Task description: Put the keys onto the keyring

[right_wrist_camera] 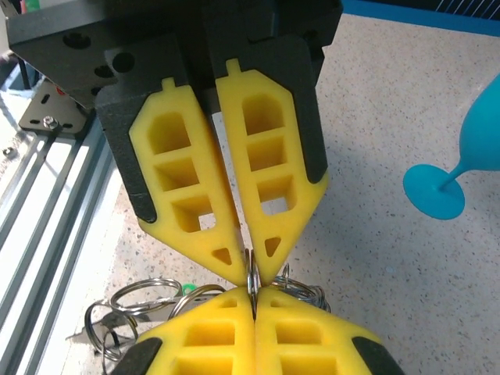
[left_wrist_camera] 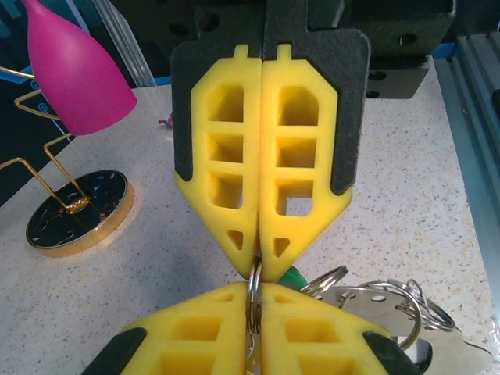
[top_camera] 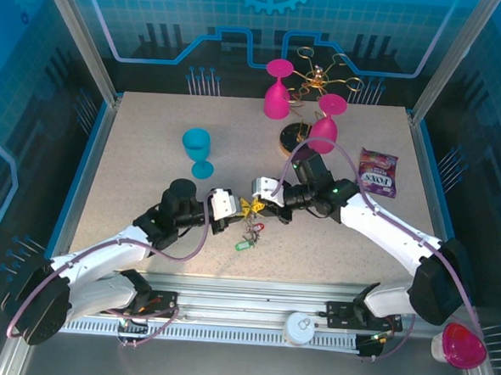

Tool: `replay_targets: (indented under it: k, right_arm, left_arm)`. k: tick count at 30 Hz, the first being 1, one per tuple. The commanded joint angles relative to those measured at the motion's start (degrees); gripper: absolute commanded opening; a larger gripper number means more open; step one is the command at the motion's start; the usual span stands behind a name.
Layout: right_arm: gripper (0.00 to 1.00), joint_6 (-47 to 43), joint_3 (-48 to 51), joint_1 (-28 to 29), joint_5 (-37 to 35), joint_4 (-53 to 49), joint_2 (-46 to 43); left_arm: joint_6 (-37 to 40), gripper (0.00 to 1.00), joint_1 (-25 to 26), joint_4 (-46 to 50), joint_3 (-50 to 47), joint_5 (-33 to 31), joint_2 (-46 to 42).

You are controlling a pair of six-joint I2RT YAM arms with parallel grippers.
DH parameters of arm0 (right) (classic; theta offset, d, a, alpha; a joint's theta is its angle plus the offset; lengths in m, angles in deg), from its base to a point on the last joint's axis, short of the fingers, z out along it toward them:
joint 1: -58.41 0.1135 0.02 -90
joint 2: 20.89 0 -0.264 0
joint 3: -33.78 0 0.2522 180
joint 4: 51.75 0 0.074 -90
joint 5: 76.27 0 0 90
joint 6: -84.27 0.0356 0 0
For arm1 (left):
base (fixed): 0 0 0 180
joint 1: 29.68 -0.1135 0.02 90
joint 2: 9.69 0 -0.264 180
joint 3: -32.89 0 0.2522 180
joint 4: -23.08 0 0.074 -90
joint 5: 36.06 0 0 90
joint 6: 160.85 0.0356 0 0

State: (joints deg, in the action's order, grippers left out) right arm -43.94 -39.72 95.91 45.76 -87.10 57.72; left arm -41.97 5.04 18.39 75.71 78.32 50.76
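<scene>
The left gripper (left_wrist_camera: 254, 303) is clamped on the thin metal keyring (left_wrist_camera: 254, 283), its yellow fingers pressed together with the ring's edge caught between them. The right gripper (left_wrist_camera: 258, 262) meets it tip to tip, pinched shut on the same ring. The keys (left_wrist_camera: 367, 301) bunch just beside the joined tips at the middle of the speckled table (top_camera: 143, 138), a green tag (top_camera: 244, 245) nearest the arms' bases and a blue goblet (top_camera: 197, 150) farther back to the left.

Overhead looks down — wrist views, close, share the keyring (left_wrist_camera: 255, 287).
</scene>
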Motion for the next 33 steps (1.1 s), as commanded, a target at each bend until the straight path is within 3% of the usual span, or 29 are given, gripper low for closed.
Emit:
replay_targets:
  k: [1,5,8,11,16,23,33]
  right_arm:
    - [0.0,-3.1,-3.4,2.3,-1.5,-4.4,1.2]
    - [0.0,-2.8,-3.9,2.8,-1.2,-4.5,1.0]
    - [0.01,1.1,-1.5,1.3,0.5,0.2,-1.0]
    - [0.22,4.9,2.1,-1.4,2.2,4.8,-3.0]
    - [0.27,6.6,4.6,-3.1,3.2,5.8,-2.8]
    - [0.26,7.4,6.0,-3.5,3.0,6.5,-2.8]
    - [0.07,7.5,5.8,-3.9,2.6,5.2,-4.0]
  left_arm:
    - [1.3,0.09,0.1,0.6,2.8,0.9,0.9]
    - [2.1,0.0,0.2,0.8,3.5,1.0,1.7]
    - [2.7,0.0,0.2,-0.3,2.9,0.8,1.6]
    - [2.8,0.0,0.2,-3.1,1.4,0.8,1.1]
    - [1.6,0.0,0.2,-6.5,0.2,1.9,1.1]
    - [1.3,0.0,0.2,-7.4,-0.2,2.2,0.8]
    - [1.7,0.0,0.3,-6.5,-0.7,1.7,0.2]
